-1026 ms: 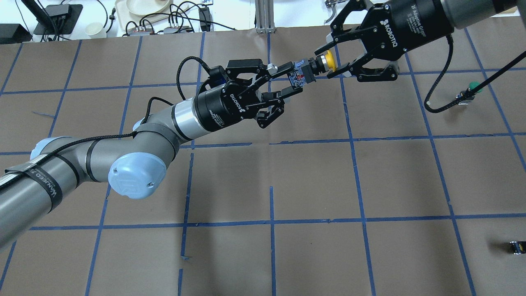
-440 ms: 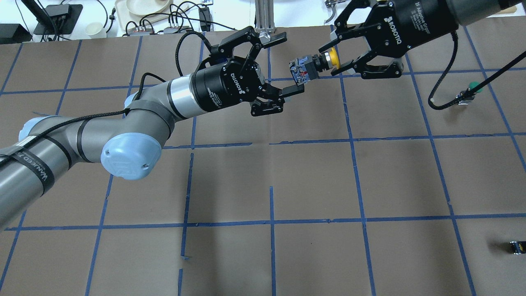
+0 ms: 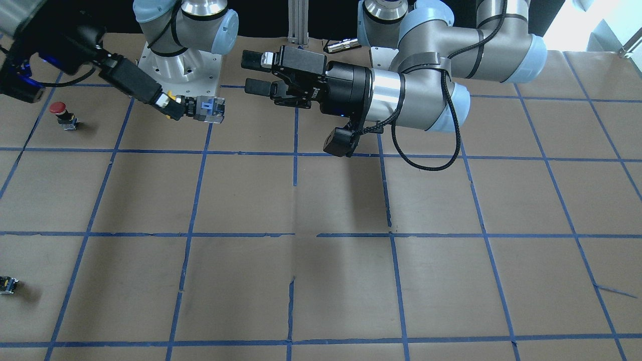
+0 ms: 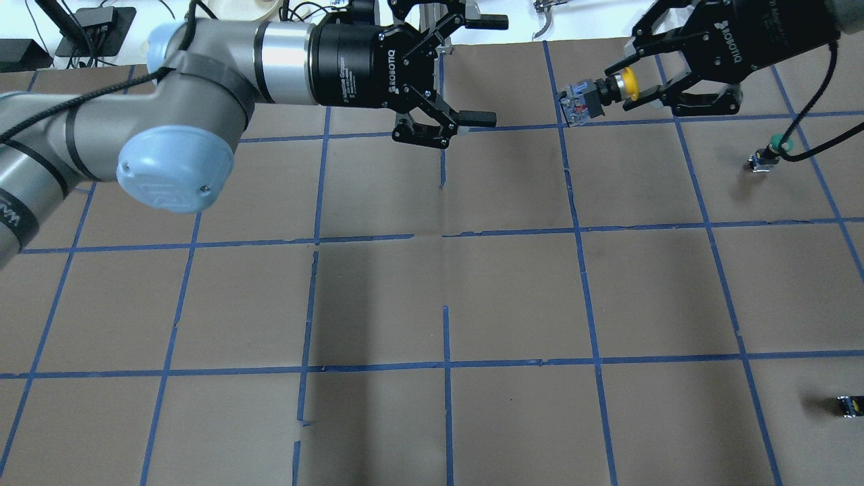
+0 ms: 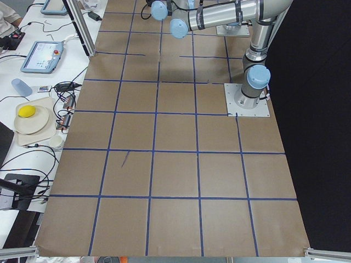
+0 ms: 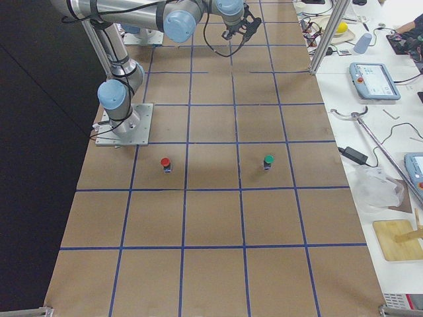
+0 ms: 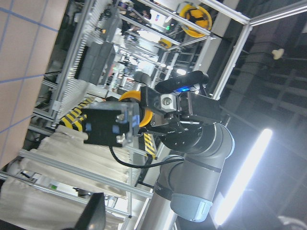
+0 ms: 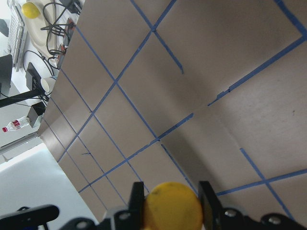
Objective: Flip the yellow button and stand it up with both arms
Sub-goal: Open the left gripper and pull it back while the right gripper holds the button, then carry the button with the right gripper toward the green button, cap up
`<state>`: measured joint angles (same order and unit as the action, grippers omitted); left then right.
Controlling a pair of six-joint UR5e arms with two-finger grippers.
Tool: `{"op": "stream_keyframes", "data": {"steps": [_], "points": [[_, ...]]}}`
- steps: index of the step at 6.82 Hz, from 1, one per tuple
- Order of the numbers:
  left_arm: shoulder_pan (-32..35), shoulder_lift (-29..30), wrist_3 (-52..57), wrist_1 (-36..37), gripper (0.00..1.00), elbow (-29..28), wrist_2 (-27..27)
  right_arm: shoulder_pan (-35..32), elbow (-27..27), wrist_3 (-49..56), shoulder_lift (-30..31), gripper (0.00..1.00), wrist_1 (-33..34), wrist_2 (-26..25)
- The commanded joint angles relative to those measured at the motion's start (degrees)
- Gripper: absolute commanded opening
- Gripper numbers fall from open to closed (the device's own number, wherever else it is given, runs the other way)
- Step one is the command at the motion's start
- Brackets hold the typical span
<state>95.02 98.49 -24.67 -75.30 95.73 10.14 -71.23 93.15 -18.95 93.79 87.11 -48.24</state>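
The yellow button (image 4: 630, 80) is held sideways in the air, its grey base block (image 4: 578, 102) pointing left. My right gripper (image 4: 621, 86) is shut on its cap and neck. In the front-facing view the right gripper (image 3: 173, 107) holds it at the upper left, base (image 3: 210, 109) outward. The yellow cap (image 8: 172, 208) fills the bottom of the right wrist view between the fingers (image 8: 137, 196). My left gripper (image 4: 496, 71) is open and empty, well left of the button and apart from it. It also shows in the front-facing view (image 3: 251, 73). The left wrist view looks at the button's base (image 7: 105, 125).
A red-capped button (image 3: 59, 108) and a green-capped button (image 4: 777, 144) stand on the brown paper at the right side. The red-capped one is near the front right edge. Blue tape lines grid the table (image 4: 445, 283).
My left gripper has let go of the button's base, opened, and moved up and away. My right gripper has carried the button to the right.
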Motion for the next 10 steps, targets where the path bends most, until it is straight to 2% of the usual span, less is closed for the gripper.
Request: {"op": "stream_keyframes", "data": {"steps": [1, 2, 3, 5, 7, 8, 10], "points": [[0.1, -0.3, -15.3, 8.6, 1.0, -8.4, 24.0, 1.6, 0.2, 11.0, -1.1, 0.11, 0.2, -9.0], [0.8, -1.0, -15.3, 8.2, 1.0, -10.8, 32.2, 1.6, 0.5, 20.6, -1.2, 0.1, 0.7, -14.5], [1.2, -1.4, -14.6, 6.5, 1.0, -12.8, 38.2, 2.9, 1.2, 29.8, -2.0, 0.09, 1.2, -19.1], [2.5, -1.8, -5.4, -2.1, 1.0, -17.3, 50.9, 12.2, 3.7, 44.9, -5.6, 0.07, 3.3, -24.3], [3.2, -3.0, 3.3, -12.8, 1.0, -19.2, 69.0, 15.7, 10.8, 45.1, -6.7, 0.06, 17.2, -34.4], [3.2, -3.4, 5.8, -14.0, 1.0, -18.6, 75.1, 15.7, 14.0, 45.0, -6.9, 0.06, 24.0, -37.7], [2.7, -5.1, 17.4, -17.2, 1.0, -16.7, 80.6, 15.8, 16.7, 44.6, -10.0, 0.07, 34.0, -41.5]]}}
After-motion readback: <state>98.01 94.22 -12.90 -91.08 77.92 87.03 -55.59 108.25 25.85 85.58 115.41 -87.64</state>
